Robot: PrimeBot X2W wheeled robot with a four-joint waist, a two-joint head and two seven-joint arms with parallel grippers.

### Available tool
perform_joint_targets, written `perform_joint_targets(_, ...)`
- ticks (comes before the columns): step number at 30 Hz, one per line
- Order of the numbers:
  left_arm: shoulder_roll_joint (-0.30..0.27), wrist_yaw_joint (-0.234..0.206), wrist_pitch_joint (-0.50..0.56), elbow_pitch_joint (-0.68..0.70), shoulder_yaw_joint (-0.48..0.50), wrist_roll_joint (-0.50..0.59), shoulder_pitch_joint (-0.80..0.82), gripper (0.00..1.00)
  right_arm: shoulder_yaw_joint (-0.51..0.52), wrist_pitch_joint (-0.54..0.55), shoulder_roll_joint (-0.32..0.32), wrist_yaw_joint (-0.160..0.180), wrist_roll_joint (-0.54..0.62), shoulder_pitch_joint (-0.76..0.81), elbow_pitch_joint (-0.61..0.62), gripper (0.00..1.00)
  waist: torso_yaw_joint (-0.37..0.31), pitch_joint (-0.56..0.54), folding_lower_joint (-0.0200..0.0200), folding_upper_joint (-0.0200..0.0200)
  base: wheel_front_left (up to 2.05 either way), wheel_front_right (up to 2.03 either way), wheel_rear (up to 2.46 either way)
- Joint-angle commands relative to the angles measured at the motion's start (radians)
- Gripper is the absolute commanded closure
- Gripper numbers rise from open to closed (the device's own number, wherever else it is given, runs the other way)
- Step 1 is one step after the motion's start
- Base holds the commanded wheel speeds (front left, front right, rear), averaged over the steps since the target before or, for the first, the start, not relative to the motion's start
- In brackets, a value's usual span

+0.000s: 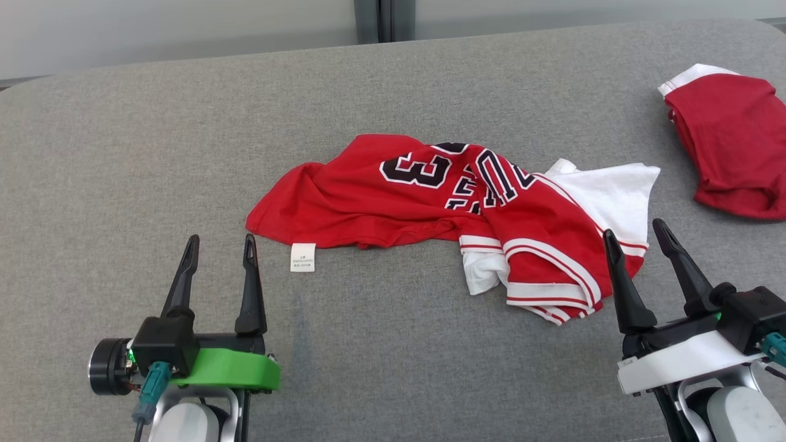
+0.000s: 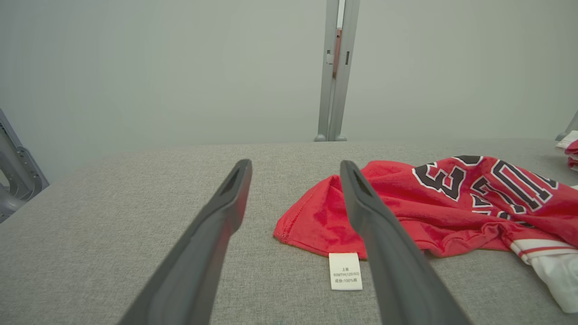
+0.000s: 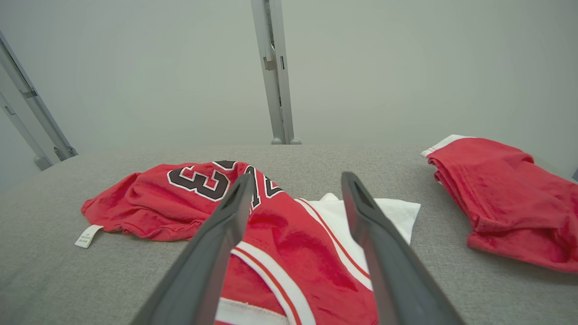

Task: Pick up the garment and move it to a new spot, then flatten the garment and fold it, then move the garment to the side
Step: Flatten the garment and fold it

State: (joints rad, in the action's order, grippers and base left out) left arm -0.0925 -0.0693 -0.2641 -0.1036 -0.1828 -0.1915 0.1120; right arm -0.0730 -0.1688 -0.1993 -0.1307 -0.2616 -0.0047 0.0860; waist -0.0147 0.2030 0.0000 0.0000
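Observation:
The garment is a crumpled red jersey with black-and-white lettering, white panels and a white care label, lying mid-surface on the grey cloth. It also appears as the garment in the left wrist view and the garment in the right wrist view. My left gripper stands open just short of the jersey's lower left corner, nothing between its fingers. My right gripper is open too, its fingertips over the jersey's striped right edge, apart from the fabric. Both show open as left gripper and right gripper.
A second red garment with white trim, loosely folded, lies at the far right, also seen as that red garment. The grey fabric surface stretches wide at left and in front. A pale wall with a metal post rises behind.

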Motion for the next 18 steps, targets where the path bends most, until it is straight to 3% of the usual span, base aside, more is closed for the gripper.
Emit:
perform_joint_targets(1,-0.007,-0.004,0.0,0.0,0.001,-0.005,-0.004,0.0,0.001,0.005,0.004,0.0,-0.003,0.005,0.002,0.0,0.001,0.0,0.0,0.0,0.0,0.0,0.0)
perform_joint_targets(9,-0.003,-0.006,0.0,0.015,-0.01,0.002,0.025,0.0,-0.016,0.034,0.01,0.0,-0.021,0.034,-0.098,0.0,0.011,0.023,0.0,0.0,0.0,0.0,0.0)
perform_joint_targets(18,-0.001,-0.006,0.0,0.028,-0.013,0.008,0.06,0.0,0.028,-0.011,0.018,0.0,-0.075,-0.043,-0.326,0.0,0.019,0.071,0.0,0.0,0.0,0.0,0.0)
